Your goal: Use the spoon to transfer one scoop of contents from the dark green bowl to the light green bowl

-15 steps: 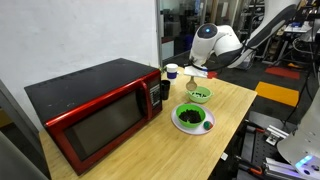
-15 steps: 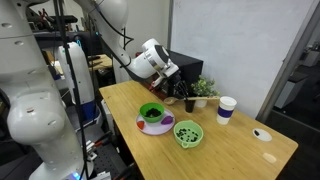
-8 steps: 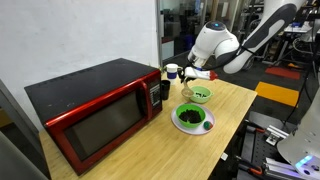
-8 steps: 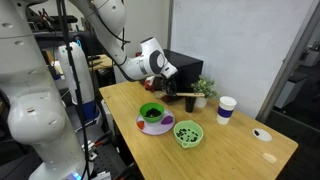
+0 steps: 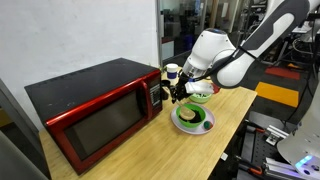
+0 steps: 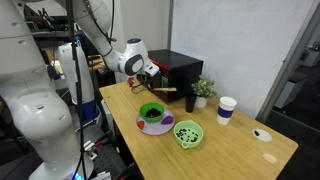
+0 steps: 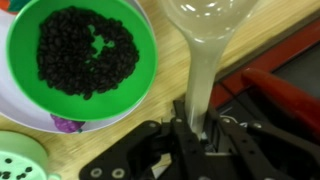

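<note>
Spoon (image 7: 201,80) held by its slim handle: the end effector (image 7: 197,128) has its fingers together on the lower part of the handle, clamped on it from both sides. In the wrist view the handle runs straight up from the grip, and the round, shallow head lies at the top edge of the picture. The head looks pale and bare, and it sits over the wooden desk (image 7: 168,85) rather than over a bowl.

Left of the spoon in that view is the dark green bowl (image 7: 140,40), apart from the handle with a strip of desk between them. Its contents (image 7: 85,55), a dark, grainy mass, cover most of the inside, with a small patch of green showing through near the middle. The bowl stands on a white plate (image 7: 95,125) with a purple object near its edge. A part of the light green bowl (image 7: 20,160) shows in the near left corner, with a few dark specks in it.

In an exterior view the end effector (image 5: 180,92) hangs well above the desk (image 5: 228,105), between the red and black microwave (image 5: 95,110) and the two bowls. The dark green bowl (image 5: 192,120) stands nearer the camera, while the light green bowl (image 5: 201,96) lies farther back, partly hidden by the white arm. A small white cup with a blue band (image 5: 171,71) stands behind, near the microwave's far corner.

In an exterior view from the opposite side, the end effector (image 6: 150,82) hangs above and behind the dark green bowl (image 6: 152,112), and the light green bowl (image 6: 187,134) sits just to its right.
</note>
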